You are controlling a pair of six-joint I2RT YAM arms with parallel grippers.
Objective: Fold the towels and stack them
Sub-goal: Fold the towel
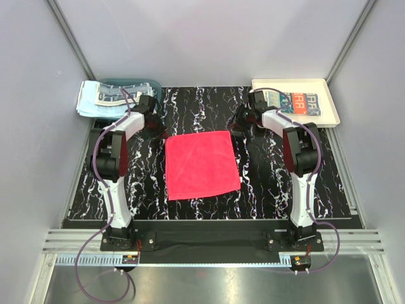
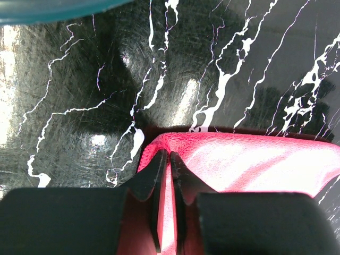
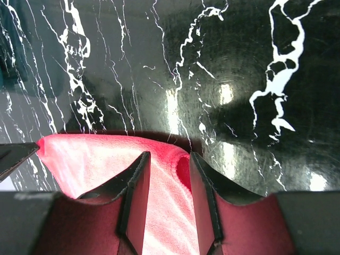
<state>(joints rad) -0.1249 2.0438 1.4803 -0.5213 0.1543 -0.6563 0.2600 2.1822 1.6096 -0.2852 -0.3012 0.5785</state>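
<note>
A bright red-pink towel (image 1: pixel 201 164) lies spread flat in the middle of the black marbled table. My left gripper (image 1: pixel 159 132) is at the towel's far left corner. In the left wrist view its jaws (image 2: pixel 170 154) are pinched together on a thin ridge of the red cloth (image 2: pixel 255 164). My right gripper (image 1: pixel 239 128) is at the far right corner. In the right wrist view it (image 3: pixel 169 155) stands open, its fingers straddling the curled corner of the red towel (image 3: pixel 85 159) without squeezing it. More towels, light blue and patterned (image 1: pixel 101 98), hang over the basket at the far left.
A teal plastic basket (image 1: pixel 136 82) stands at the far left corner; its rim (image 2: pixel 42 10) shows in the left wrist view. A cream tray (image 1: pixel 278 83) at the far right holds a folded patterned towel (image 1: pixel 294 101). Grey walls close in both sides and the back.
</note>
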